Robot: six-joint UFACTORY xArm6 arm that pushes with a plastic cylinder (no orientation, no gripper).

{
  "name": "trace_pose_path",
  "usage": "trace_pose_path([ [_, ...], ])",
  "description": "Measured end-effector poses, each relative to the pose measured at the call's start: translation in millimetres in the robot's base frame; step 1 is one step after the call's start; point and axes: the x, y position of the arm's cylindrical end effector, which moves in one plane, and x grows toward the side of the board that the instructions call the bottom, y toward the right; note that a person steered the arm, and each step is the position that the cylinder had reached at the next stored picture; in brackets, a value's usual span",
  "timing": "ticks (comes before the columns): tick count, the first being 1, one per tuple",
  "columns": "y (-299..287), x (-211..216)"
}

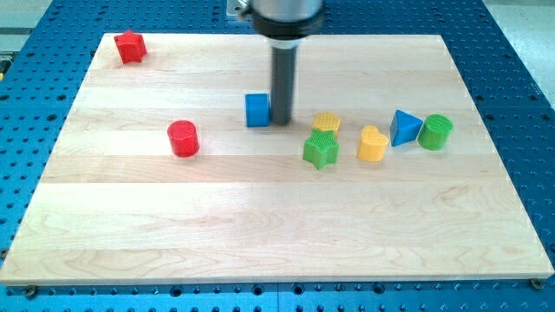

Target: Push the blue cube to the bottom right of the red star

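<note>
The blue cube (257,110) sat just to the view's left of my tip (283,123), touching it or nearly so. My tip, a bare rod end, held nothing. The red star (130,47) lay far toward the view's top left of my tip, well apart. A red cylinder (183,139) stood left and slightly below. To the right lay a yellow block (327,122), green star (321,149), yellow heart (373,144), blue triangle (403,127) and green cylinder (435,132), all on the wooden board (260,225).
</note>
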Motion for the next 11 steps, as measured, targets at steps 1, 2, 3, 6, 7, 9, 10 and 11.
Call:
trace_pose_path([
  [1,-64.9,-15.4],
  [2,-110.9,-21.9],
  [3,-86.7,15.2],
  [6,-144.6,-24.8],
  [7,-158.6,-35.2],
  [9,-197.2,-34.7],
  [10,-197.2,-36.3],
  [11,-189.8,-38.8],
])
